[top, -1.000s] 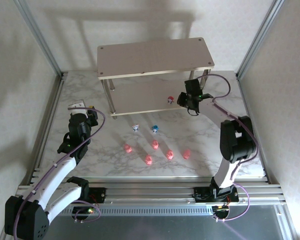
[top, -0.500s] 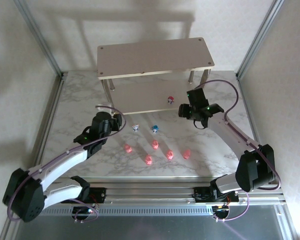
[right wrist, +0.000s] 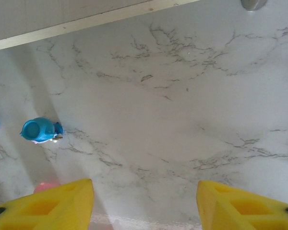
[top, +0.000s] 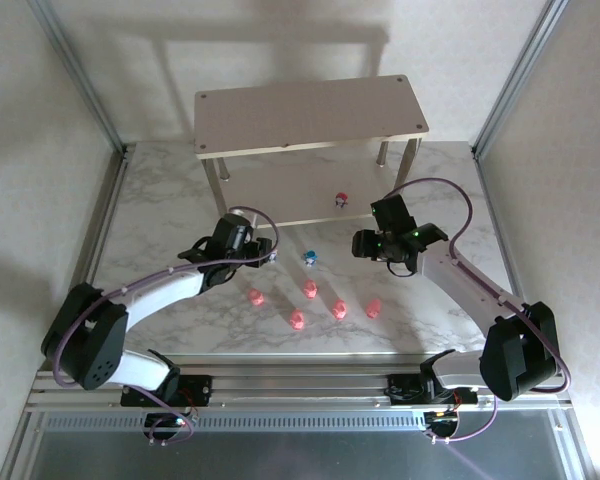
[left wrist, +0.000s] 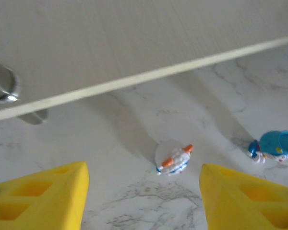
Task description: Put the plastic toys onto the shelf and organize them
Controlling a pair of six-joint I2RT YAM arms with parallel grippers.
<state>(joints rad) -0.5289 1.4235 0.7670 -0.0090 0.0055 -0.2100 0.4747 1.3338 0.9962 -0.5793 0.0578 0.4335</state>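
My left gripper (left wrist: 144,176) gapes wide, empty, tiny whitish-blue plastic figurine (left wrist: 173,158) just ahead on the marble table (left wrist: 216,91), near the pale beige two-tier shelf (left wrist: 134,38). My right gripper (right wrist: 144,186) is wide too, holding nothing, small blue plastic figurine (right wrist: 40,130) off to one side.

From over the left gripper (left wrist: 143,188), two yellow fingers (left wrist: 48,196) rise from the bottom corners, spread wide with bare marble between them. Just beyond their tips, a little right of the middle of the gap, a whitish-blue toy (left wrist: 173,158) with orange bits lies on the table (left wrist: 216,100), touching neither finger. Off to the right, near the frame's edge, sits a blue toy (left wrist: 276,143), well apart from the first. Across the top runs the shelf (left wrist: 158,33), its pale front edge slanting up to the right. A silver leg (left wrist: 2,86) meets the board at the far left. The toys' shadows fall on the marble towards the board.
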